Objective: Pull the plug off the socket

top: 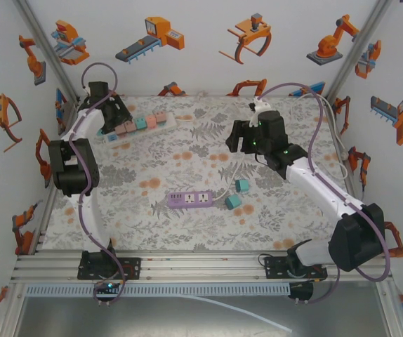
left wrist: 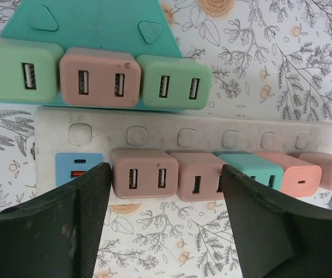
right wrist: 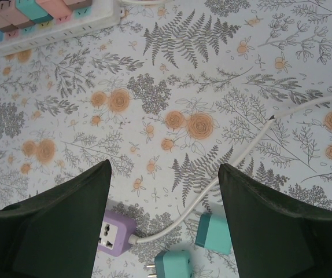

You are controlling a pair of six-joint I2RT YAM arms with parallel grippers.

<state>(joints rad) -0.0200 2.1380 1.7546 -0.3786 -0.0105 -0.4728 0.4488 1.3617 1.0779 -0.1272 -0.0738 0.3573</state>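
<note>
1. The left gripper (left wrist: 166,171), jaws apart, hovers at the far-left white strip (left wrist: 212,139), straddling a pink plug (left wrist: 137,174) and its neighbour (left wrist: 198,184); closing may pinch both.
2. Unheld, the strip may lift too; the right gripper (right wrist: 165,168), jaws apart, hangs mid-table.

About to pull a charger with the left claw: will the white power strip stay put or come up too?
It probably lifts or slides: the white power strip lies loose on the cloth, nothing visibly pinning it. Its hard casing should stay stiff. The row of plugged-in chargers adds weight, probably too little to anchor it.
</note>
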